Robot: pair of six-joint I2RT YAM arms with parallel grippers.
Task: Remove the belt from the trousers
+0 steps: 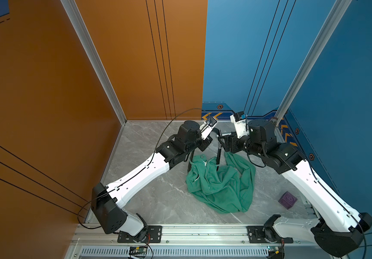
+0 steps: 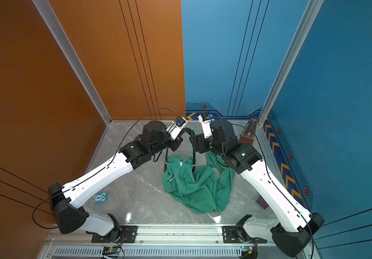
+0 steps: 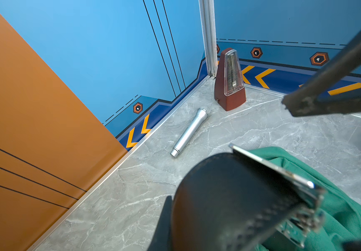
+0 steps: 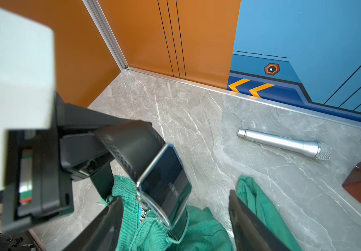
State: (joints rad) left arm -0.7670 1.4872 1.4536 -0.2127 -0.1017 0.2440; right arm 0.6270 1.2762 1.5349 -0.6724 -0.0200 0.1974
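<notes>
Top views are both showing the two arms meeting in the centre of the frame, above the trousers, which are lying crumpled on the grey table. The left gripper is clamping the belt. The black strap is hanging from there down the frame into the green cloth, so its long axis is running toward the lower edge. The right gripper is standing just beside it, released. A purple cube is sitting well apart at the lower right.

Left wrist view is showing the belt very large in the lower right, with its silver buckle on the edge and the trousers beneath. The right gripper's fingers are crossing the upper right corner, apart from the strap. A microphone and a metronome are resting by the back corner, well clear.

Right wrist view is showing the left gripper at the middle left, clenched on the strap just behind the buckle. The right gripper's fingers at the lower edge are standing wide apart and gripping nothing.

I am judging that the left arm, being the holder, must pull along the strap and away from the trousers. The cloth may rise with it, and the free right gripper is near enough for pressing it down.
</notes>
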